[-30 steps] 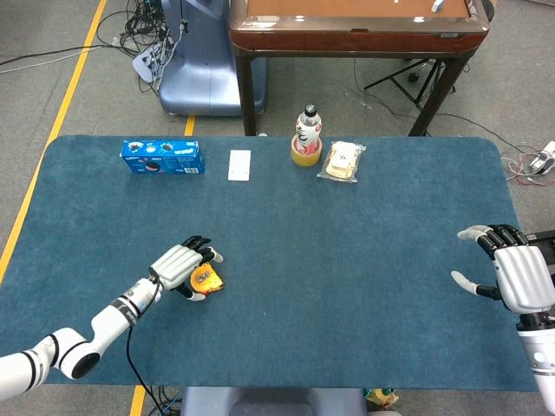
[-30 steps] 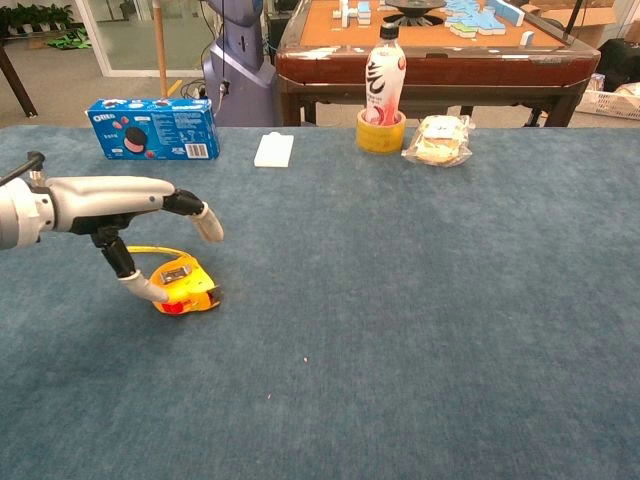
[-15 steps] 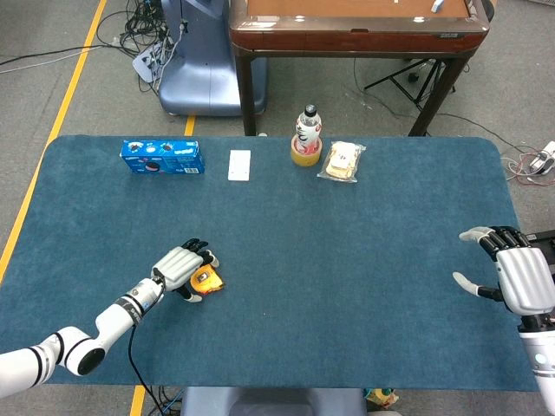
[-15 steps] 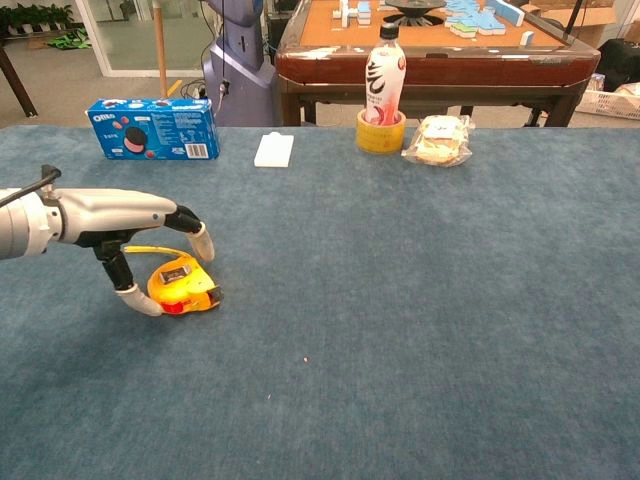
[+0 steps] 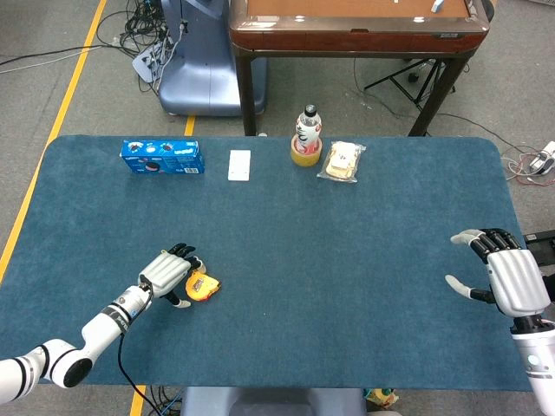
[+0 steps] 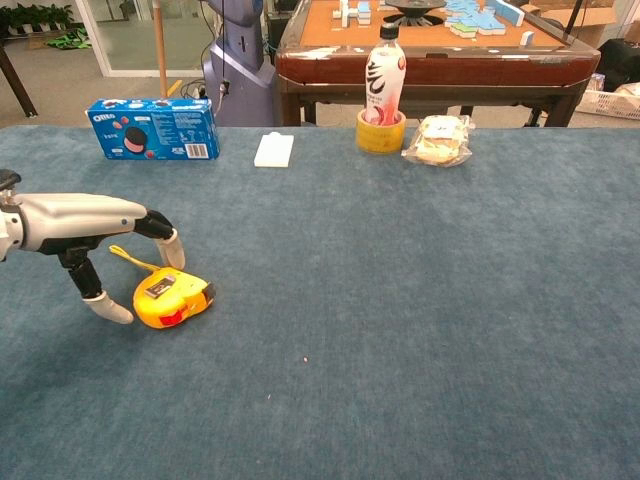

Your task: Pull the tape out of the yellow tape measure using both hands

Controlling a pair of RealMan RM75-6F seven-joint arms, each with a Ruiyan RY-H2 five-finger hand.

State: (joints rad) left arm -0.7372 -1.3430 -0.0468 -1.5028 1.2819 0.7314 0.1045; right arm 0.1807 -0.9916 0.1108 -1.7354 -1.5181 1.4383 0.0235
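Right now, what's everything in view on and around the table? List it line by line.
tape measure: one, yellow, lying on the near left of the table
cookie box: one, blue, far left
flat pack: one, white, right of the cookie box
bottle: one, white with red label, standing in a yellow tape roll
snack bag: one, clear, right of the roll
table: one, blue cloth
left hand: fingers spread beside the tape measure, holding nothing
right hand: open, at the right edge
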